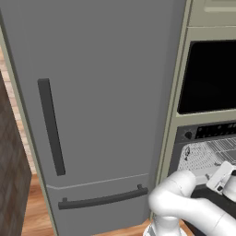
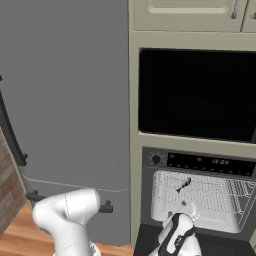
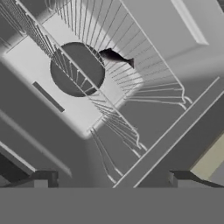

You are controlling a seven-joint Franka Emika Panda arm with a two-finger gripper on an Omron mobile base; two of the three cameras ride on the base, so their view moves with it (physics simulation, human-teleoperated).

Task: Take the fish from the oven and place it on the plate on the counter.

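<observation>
Oven [image 2: 197,200] cavity stands open at the lower right of my right base view, pale grey inside, with its dark control strip [image 2: 200,162] running across just above the opening. In that view I see the fish [image 2: 183,186], a slim dark sliver, lying on a wire rack [image 2: 220,192] in the upper middle of the cavity. In the hand view the fish [image 3: 116,57] sits in the upper centre of the frame, resting on the thin rack wires, just right of a dark round disc on the oven's back wall.

Gripper [image 3: 111,178] is at the bottom of the hand view. Its two dark fingertips [image 3: 43,178] sit far apart near the lower left and lower right corners, so I read the fingers as spread wide with nothing between them. The fish is well apart from them.

In the right base view the wrist [image 2: 175,237] hangs at the bottom edge, just before the oven mouth. In the left base view the oven [image 1: 207,156] shows at the right edge, below the black-windowed microwave [image 1: 209,76]. The tall grey fridge [image 1: 92,106] takes the left and centre of that frame.
</observation>
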